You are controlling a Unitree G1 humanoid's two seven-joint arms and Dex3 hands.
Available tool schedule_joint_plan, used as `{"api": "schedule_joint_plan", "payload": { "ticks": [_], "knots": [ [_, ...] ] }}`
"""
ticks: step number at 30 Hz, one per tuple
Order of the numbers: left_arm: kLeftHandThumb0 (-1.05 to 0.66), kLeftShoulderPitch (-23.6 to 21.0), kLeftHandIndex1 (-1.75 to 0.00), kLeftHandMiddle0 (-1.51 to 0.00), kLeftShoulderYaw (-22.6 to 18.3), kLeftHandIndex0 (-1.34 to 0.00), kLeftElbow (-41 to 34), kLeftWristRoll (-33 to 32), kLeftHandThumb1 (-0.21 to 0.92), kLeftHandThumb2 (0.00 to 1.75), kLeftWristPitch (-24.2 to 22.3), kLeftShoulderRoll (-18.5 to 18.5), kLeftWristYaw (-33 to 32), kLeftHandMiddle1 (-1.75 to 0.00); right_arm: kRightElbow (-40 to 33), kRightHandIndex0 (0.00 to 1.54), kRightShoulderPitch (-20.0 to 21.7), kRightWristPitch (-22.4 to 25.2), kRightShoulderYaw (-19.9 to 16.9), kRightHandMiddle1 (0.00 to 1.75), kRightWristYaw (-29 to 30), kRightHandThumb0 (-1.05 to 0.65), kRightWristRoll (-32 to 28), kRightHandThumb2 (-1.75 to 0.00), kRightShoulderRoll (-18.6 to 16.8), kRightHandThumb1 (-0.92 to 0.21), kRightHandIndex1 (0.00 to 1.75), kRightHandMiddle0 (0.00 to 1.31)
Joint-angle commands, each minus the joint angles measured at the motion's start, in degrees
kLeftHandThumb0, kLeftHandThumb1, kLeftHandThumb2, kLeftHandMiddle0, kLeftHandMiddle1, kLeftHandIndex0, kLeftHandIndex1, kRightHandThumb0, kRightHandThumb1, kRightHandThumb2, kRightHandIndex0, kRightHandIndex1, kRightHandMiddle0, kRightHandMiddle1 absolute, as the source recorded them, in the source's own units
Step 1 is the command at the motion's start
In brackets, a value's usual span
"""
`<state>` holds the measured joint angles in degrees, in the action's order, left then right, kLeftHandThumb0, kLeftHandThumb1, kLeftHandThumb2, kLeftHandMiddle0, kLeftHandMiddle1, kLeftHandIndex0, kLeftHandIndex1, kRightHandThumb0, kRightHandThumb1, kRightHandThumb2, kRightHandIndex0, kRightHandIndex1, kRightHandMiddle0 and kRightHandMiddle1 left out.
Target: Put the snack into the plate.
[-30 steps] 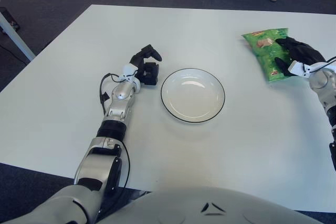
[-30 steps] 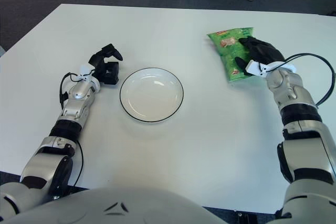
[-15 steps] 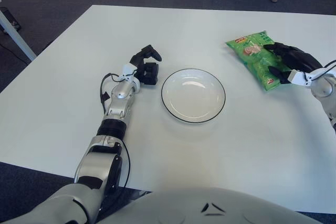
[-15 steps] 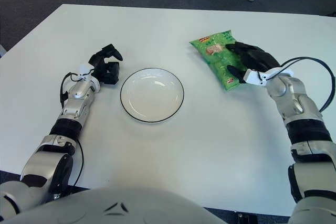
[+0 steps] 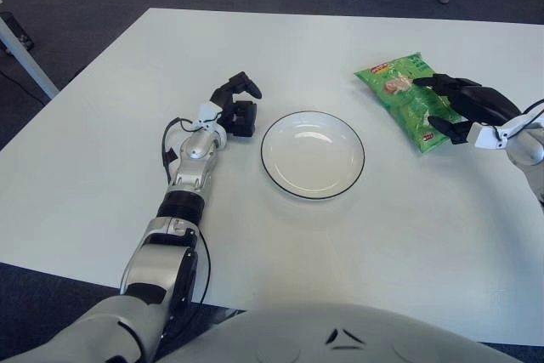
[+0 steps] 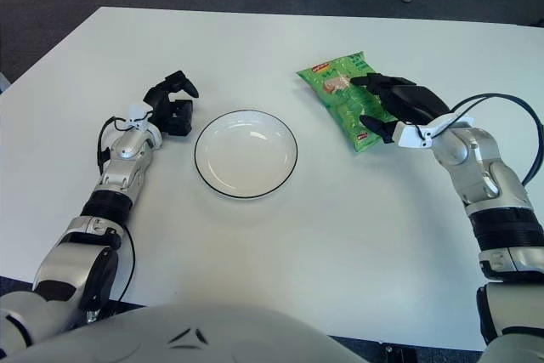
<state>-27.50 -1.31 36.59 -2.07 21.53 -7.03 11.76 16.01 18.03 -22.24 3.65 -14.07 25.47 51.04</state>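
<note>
Right hand (image 6: 398, 108) touches the green crinkly snack bag (image 6: 344, 99) right of the round white black-rimmed plate (image 6: 246, 153); left hand (image 6: 170, 104) rests curled, empty, on the white desk (image 6: 280, 244).

We see a glossy green plastic-film snack bag (image 6: 342, 98), crinkled and catching light. The plate (image 6: 246, 153) looks like smooth glazed ceramic, white with a thin dark rim and soft highlights. The table (image 6: 280, 235) has a matt, even white surface. Both the left hand (image 6: 170, 104) and right hand (image 6: 398, 106) look matt black, while the forearms appear silvery brushed metal.
</note>
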Motion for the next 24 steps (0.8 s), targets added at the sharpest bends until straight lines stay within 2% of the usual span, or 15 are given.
{"api": "schedule_joint_plan", "payload": {
  "ticks": [1,8,18,24],
  "knots": [
    [-0.46,3.5,-1.75,-1.28,-0.2,-0.58,3.4,0.1,0.36,1.26,0.2,0.1,0.4,-1.75,-0.6,0.16,0.0,-0.8,-1.0,0.56,-1.5,-0.98,-0.9,-1.03,1.5,-0.92,0.06,0.0],
    [-0.47,3.3,-1.75,-1.28,-0.1,-0.58,3.8,0.4,0.36,1.26,1.1,0.2,0.0,-1.75,0.2,0.18,0.5,-1.5,-1.8,0.63,-2.3,-0.97,-0.8,-1.0,1.5,-0.92,0.07,0.0],
    [-0.47,3.2,-1.75,-1.28,-0.1,-0.59,4.4,0.7,0.35,1.27,1.8,0.2,-0.3,-1.75,0.5,0.23,0.7,-2.5,-3.2,0.75,0.6,-0.94,0.7,-0.99,0.9,-0.92,0.09,0.0],
    [-0.47,3.4,-1.75,-1.28,0.3,-0.6,4.0,1.9,0.34,1.29,2.6,0.3,-1.6,-1.75,-0.1,0.26,2.2,0.0,-3.8,0.79,1.9,-0.91,1.2,-0.94,0.2,-0.92,0.11,0.0]
  ]
}}
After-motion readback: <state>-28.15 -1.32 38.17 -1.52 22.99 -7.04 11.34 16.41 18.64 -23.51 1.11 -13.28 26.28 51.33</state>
